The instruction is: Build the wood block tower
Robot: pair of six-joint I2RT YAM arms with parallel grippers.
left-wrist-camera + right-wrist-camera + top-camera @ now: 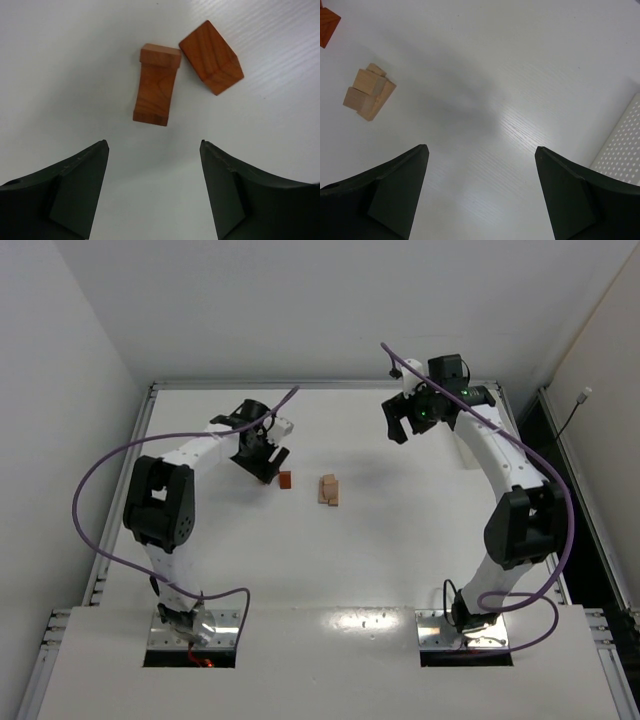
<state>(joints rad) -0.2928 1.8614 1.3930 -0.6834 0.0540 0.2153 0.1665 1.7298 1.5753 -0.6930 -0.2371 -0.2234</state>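
Note:
Two reddish-brown blocks lie on the white table in the left wrist view: a notched piece (156, 85) and a cube-like block (211, 57) touching its upper right corner. From above one reddish block (285, 480) shows beside my left gripper (262, 466), which is open and empty just short of them. A small cluster of pale tan blocks (329, 490) sits mid-table, also in the right wrist view (368, 92). My right gripper (402, 418) is open and empty, raised at the back right, far from the blocks.
A white perforated surface (621, 150) shows at the right edge of the right wrist view. The table's raised rim (320, 385) runs along the back. Purple cables loop off both arms.

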